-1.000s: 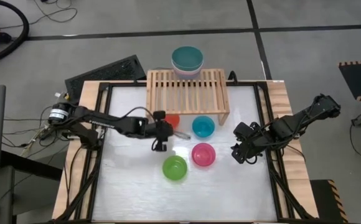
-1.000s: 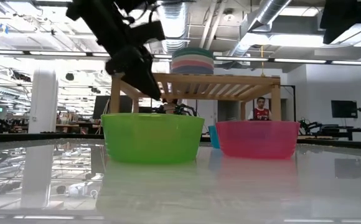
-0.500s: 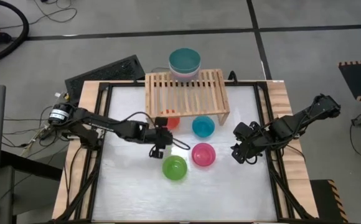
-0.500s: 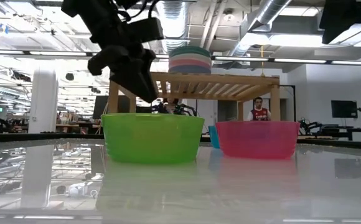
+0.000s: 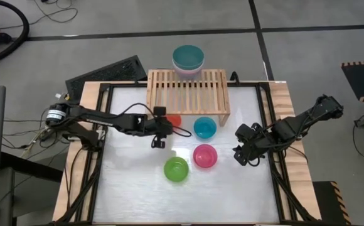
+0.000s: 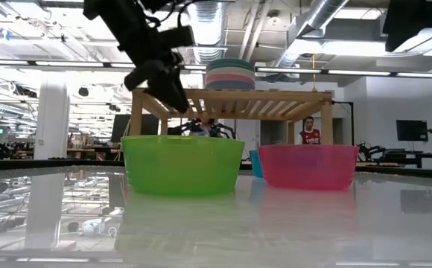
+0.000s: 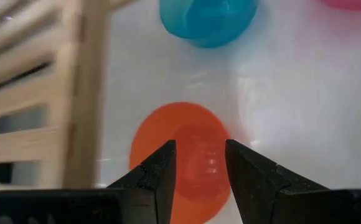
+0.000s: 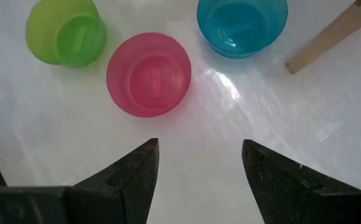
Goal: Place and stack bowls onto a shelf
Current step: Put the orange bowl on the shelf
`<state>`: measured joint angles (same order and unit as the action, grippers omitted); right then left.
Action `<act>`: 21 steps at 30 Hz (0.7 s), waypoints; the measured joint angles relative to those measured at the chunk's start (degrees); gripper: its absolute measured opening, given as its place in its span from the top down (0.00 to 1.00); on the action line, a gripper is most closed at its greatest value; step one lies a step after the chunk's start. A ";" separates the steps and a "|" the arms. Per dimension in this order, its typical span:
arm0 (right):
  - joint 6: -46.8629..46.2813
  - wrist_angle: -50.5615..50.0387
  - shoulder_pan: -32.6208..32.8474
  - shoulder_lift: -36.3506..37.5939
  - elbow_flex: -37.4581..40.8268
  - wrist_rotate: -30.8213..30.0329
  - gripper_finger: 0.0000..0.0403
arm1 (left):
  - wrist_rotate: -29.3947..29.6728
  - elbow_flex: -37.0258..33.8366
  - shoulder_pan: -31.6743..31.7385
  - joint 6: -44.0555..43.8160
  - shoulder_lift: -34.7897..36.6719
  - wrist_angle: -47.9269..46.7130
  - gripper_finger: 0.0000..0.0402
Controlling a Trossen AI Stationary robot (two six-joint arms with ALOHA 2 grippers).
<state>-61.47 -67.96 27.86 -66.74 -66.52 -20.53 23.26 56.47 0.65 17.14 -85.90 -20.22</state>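
Left end effector (image 5: 159,142) over the white bench (image 5: 125,188), just near of the red bowl (image 5: 173,120), fingers (image 7: 162,171) parted around a narrow gap and holding nothing; in the left wrist view the red bowl sits directly beyond the two fingertips, beside the shelf's left leg. Red bowl resting on the bench, partly tucked under the near edge of the shelf (image 5: 187,91). Light-wood slatted shelf standing at the far middle of the bench, with a stack of larger bowls (image 5: 188,60) at its far edge, dark teal on top; in the low view the stack (image 6: 229,74) shows above the shelf top. Lime green bowl (image 5: 176,169) nearest, left of the magenta bowl (image 5: 205,156), the two just beside each other. Cyan bowl (image 5: 204,127) farther back, right of the red one, close to the shelf's right leg. All small bowls upright and unstacked. Right end effector (image 5: 241,154) waiting well right of the magenta bowl, fingers (image 8: 134,174) spread wide, empty.
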 joint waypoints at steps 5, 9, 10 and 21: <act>0.00 1.14 0.20 0.00 1.08 -0.63 0.37 | -0.45 0.00 -0.31 -2.83 4.49 -0.92 0.69; 0.00 1.25 0.20 -0.06 1.57 -0.63 0.37 | -5.56 0.07 -2.53 -5.83 7.84 2.65 0.70; 0.00 1.37 0.19 -0.09 1.57 -0.62 0.37 | -7.63 0.11 -3.64 -5.82 8.01 3.29 0.70; -0.02 2.08 -0.17 -0.15 1.57 -0.59 0.37 | -18.40 -1.53 -9.59 -2.09 -1.36 5.12 0.77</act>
<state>-61.49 -65.88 27.68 -66.89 -64.95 -21.12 4.86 54.94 -8.94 15.05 -87.26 -15.09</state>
